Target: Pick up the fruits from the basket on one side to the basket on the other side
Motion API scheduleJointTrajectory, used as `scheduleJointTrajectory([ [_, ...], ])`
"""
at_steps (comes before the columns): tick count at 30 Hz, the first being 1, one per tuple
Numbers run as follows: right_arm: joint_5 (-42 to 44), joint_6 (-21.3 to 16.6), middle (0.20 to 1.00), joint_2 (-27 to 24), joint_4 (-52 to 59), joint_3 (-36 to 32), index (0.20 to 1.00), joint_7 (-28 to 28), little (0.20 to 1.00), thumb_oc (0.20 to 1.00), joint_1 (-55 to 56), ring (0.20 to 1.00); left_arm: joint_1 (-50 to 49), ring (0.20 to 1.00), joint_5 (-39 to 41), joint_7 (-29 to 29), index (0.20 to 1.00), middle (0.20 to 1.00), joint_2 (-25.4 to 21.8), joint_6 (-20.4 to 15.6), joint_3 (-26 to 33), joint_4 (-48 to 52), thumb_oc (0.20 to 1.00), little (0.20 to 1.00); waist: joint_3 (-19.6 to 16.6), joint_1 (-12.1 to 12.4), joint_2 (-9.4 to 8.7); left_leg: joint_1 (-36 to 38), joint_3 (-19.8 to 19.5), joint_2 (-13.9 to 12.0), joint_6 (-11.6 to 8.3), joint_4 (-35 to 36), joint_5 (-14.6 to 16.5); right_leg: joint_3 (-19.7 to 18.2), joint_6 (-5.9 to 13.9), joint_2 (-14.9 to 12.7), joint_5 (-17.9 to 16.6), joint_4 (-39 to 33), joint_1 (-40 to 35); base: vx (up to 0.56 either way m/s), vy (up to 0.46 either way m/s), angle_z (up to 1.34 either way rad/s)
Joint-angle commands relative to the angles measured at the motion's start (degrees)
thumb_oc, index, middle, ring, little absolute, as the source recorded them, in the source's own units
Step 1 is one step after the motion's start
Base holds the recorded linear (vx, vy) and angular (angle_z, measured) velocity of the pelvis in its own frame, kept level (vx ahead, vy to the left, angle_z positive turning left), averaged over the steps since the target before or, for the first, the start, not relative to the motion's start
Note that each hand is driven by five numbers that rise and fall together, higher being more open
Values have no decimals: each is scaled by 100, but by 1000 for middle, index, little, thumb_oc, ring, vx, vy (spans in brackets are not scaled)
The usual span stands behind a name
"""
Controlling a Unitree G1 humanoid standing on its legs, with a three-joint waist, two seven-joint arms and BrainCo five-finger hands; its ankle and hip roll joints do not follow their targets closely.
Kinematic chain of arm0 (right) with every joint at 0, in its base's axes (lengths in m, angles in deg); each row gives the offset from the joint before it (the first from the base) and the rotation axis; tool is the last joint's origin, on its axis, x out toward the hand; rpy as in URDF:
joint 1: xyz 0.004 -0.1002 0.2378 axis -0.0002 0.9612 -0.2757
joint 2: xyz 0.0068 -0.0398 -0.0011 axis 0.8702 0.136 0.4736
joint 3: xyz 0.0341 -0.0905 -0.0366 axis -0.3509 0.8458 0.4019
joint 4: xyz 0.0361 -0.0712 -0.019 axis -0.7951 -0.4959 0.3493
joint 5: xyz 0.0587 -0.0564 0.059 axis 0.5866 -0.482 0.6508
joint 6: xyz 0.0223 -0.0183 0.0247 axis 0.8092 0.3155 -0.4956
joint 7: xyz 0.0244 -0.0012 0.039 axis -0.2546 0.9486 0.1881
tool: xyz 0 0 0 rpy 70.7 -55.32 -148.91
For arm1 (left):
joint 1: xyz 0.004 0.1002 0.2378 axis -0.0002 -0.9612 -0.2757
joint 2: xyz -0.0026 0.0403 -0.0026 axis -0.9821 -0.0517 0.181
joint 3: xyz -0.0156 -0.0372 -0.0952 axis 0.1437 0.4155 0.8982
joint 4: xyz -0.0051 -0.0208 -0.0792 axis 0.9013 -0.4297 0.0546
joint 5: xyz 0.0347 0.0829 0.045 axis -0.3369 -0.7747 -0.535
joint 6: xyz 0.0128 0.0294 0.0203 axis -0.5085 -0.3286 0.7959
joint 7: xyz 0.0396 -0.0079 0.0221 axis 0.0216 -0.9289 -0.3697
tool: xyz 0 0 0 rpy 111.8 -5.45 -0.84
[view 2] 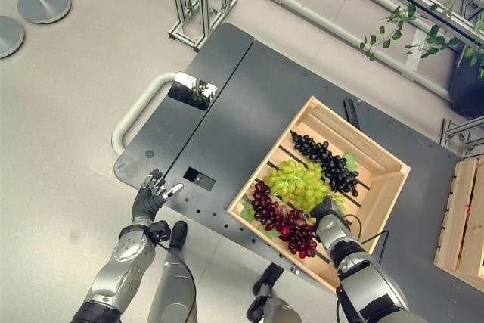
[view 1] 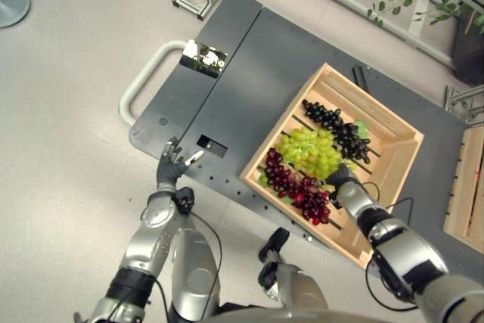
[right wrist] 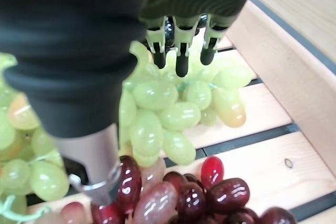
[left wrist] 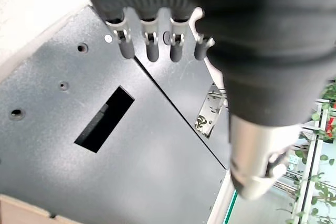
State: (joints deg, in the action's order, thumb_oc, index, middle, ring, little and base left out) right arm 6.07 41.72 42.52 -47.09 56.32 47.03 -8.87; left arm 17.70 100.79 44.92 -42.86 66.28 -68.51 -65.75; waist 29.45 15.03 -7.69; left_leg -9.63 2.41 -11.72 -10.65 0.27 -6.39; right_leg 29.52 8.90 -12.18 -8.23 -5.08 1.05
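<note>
Green grapes (view 1: 308, 152) lie mid-crate (view 1: 396, 158), between red grapes (view 1: 296, 186) and black grapes (view 1: 337, 128).
Right hand (view 1: 344, 178), fingers relaxed, reaches the green bunch; curl round its bulk, avoiding red ones. Left hand (view 1: 171, 164) hovers open over cart (view 1: 227, 96).

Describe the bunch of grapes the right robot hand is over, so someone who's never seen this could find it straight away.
Start at the dark grey platform and find the wooden crate on it. Three bunches lie in a row inside; the right robot hand is on the middle one, the green grapes. They are pale yellow-green, while the black grapes and red grapes either side are dark.
</note>
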Motion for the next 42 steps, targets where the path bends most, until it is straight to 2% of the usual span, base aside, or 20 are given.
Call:
scheduleJointTrajectory([
  [1, 134, -131, 1000, 279, -95, 69, 1000, -126, 1000, 1000, -683, 1000, 89, 1000, 88, 64, 1000, 1000, 181, -262, -379, 424, 1000, 1000, 33, 235, 320, -252, -92, 469, 412, 473, -141, 61, 306, -314, 479, 807, 213, 0, 0, 0],
  [13, 940, -171, 1000, 530, -152, -477, 1000, -1132, 1000, 1000, -1118, 1000, 186, 1000, 260, 391, 1000, 1000, 220, -351, -783, 346, 1000, 1000, 35, 323, 647, -478, -169, 529, 426, 473, -179, 149, 316, -353, 469, 805, 372, 3, 12, 5],
  [20, 958, -169, 1000, 512, -315, -400, 1000, -1066, 1000, 1000, -1363, 1000, 310, 1000, 264, 409, 1000, 1000, 172, -419, -967, 287, 1000, 1000, 35, 400, 728, -630, -217, 552, 429, 473, -201, 191, 327, -364, 452, 789, 476, 11, 5, 6],
  [27, 443, -10, 1000, 251, -710, -139, 1000, -823, 1000, 1000, -1539, 1000, 429, 1000, 235, 383, 1000, 1000, 142, -500, -1104, 326, 1000, 1000, 35, 534, 805, -962, -315, 562, 401, 473, -283, 290, 337, -322, 428, 735, 664, 6, -13, 6],
  [28, 278, 28, 526, 158, -819, -79, 526, -791, 526, 526, -1594, 526, 483, 1000, 217, 367, 1000, 1000, 131, -530, -1154, 347, 1000, 1000, 35, 559, 832, -1034, -356, 574, 394, 473, -299, 337, 345, -328, 422, 721, 692, 7, -6, 16],
  [29, 276, 27, 263, 156, -821, -80, 263, -789, 263, 263, -1597, 263, 486, 1000, 217, 367, 1000, 1000, 132, -531, -1154, 347, 1000, 1000, 35, 557, 834, -1037, -360, 574, 394, 473, -300, 340, 345, -328, 422, 721, 693, 14, -3, 16],
  [30, 191, 40, 200, 127, -855, -44, 200, -762, 200, 200, -1593, 200, 513, 1000, 203, 370, 1000, 1000, 133, -540, -1156, 361, 1000, 1000, 35, 564, 845, -1071, -375, 586, 393, 473, -307, 360, 349, -334, 421, 723, 702, 10, 11, 12],
  [42, 368, -58, 200, 124, -707, -253, 200, -837, 200, 200, -1312, 200, 639, 1000, 223, 393, 1000, 1000, 183, -536, -1060, 291, 1000, 1000, 35, 516, 837, -1084, -382, 658, 433, 473, -282, 380, 347, -376, 454, 771, 723, 9, 6, 4],
])
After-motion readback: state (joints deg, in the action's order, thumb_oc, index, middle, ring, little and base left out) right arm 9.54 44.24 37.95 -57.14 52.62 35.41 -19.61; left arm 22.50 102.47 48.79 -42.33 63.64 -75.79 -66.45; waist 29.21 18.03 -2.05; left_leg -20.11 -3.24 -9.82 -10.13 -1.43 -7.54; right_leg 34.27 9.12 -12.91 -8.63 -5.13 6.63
